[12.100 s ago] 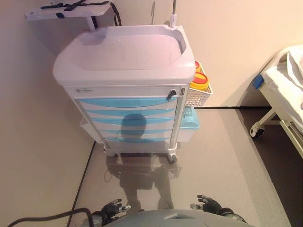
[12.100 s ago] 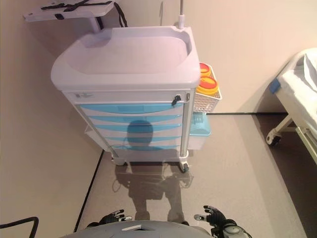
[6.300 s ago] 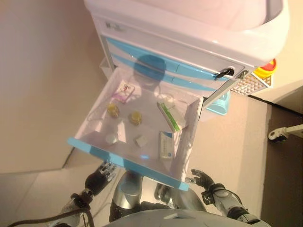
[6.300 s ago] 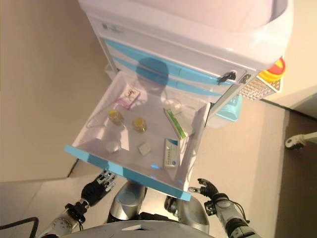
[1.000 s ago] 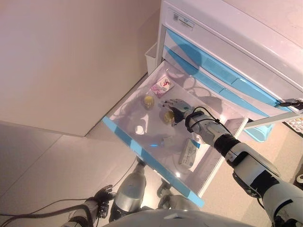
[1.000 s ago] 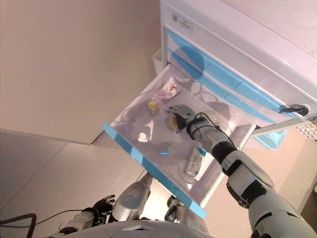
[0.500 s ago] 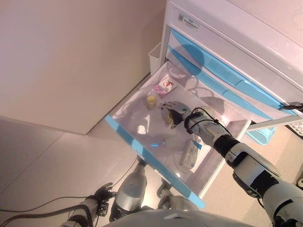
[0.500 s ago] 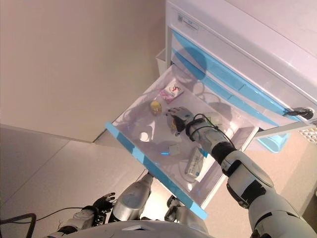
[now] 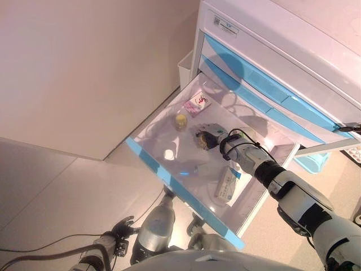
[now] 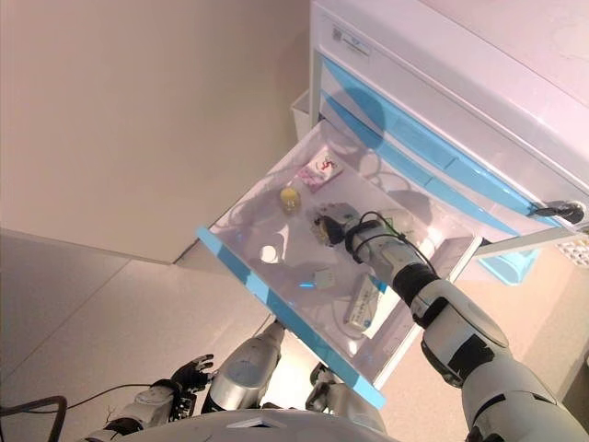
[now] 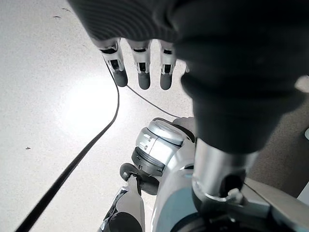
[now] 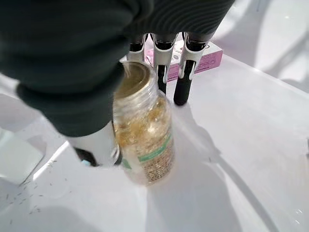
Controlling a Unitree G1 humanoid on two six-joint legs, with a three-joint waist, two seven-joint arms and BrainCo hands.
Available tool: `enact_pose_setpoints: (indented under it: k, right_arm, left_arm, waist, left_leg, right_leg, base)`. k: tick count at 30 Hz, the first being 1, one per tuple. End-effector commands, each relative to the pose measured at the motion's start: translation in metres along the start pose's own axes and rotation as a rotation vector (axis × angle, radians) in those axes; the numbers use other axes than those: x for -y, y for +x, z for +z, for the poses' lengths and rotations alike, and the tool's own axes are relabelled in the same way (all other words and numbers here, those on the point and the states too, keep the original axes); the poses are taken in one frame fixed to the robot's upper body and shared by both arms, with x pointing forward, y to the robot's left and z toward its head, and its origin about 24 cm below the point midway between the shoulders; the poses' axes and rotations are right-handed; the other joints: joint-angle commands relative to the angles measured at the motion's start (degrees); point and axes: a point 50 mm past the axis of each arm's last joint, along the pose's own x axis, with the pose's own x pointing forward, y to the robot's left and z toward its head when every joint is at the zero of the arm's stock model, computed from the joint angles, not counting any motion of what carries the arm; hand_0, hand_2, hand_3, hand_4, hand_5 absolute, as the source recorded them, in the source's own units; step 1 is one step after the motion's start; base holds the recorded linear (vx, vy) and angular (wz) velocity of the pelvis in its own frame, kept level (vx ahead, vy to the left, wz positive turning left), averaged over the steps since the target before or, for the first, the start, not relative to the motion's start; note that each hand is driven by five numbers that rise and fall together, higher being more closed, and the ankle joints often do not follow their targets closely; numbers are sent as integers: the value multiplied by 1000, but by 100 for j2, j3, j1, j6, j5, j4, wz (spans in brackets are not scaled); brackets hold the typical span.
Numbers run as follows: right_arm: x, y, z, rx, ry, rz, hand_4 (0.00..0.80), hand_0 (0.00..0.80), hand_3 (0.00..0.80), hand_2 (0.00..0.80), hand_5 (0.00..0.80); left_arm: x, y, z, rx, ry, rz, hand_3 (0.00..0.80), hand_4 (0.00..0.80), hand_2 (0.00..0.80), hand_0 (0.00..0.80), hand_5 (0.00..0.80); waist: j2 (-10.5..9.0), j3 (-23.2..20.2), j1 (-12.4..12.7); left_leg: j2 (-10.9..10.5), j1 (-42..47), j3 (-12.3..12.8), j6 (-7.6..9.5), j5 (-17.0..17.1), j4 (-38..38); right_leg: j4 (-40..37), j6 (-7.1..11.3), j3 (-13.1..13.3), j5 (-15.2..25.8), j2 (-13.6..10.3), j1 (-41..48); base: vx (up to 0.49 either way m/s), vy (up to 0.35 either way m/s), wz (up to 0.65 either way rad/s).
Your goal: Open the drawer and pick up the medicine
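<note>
The cart's third drawer (image 9: 169,179), white with a blue front, stands pulled far out. Inside it my right hand (image 9: 214,135) is curled over a small yellow medicine bottle (image 9: 202,140). The right wrist view shows this clear bottle (image 12: 145,140) with its gold contents, tilted, with the thumb (image 12: 99,142) pressed on one side and the fingers reaching past the other side to the drawer floor. My left hand (image 10: 189,373) hangs low beside my body, fingers (image 11: 140,67) straight over the floor, holding nothing.
Also in the drawer are a pink box (image 9: 196,104), a second yellow bottle (image 9: 180,119), a small white round thing (image 9: 168,153), a little square piece (image 10: 322,275) and a white-green box (image 9: 227,185). Closed blue drawers (image 9: 265,90) are above. A wall runs along the left.
My right hand's fingers have drawn in over the yellow bottle since half a second ago. Twelve seconds ago the drawer was closed. The left hand has moved but still hangs low.
</note>
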Motion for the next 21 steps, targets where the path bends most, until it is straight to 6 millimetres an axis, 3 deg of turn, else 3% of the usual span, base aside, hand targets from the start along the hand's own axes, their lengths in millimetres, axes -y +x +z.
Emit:
enact_pose_setpoints:
  k: [1,21]
  right_arm:
    - [14,6,13,52,-54,-31,800,800,800,800,800]
    - [14,3,18,84,-84,-44,800,800,800,800,800]
  left_arm:
    - [2,-3,-13,-34,32,-26,0,0,0,0,0]
    - [-3,-6,-19,-45,39,-13,0,0,0,0,0]
  waist:
    - [-105,-69,95]
    - [-188,-135,144]
  left_leg:
    - [-299,22,40,141,-435,64]
    - [-280,140,-28,138,-467,31]
  right_leg:
    - [667,146,87,100,-218,-428]
    - [639,146,92,69,-163,-289]
  base:
    - [2,-10,3]
    - [1,-1,0]
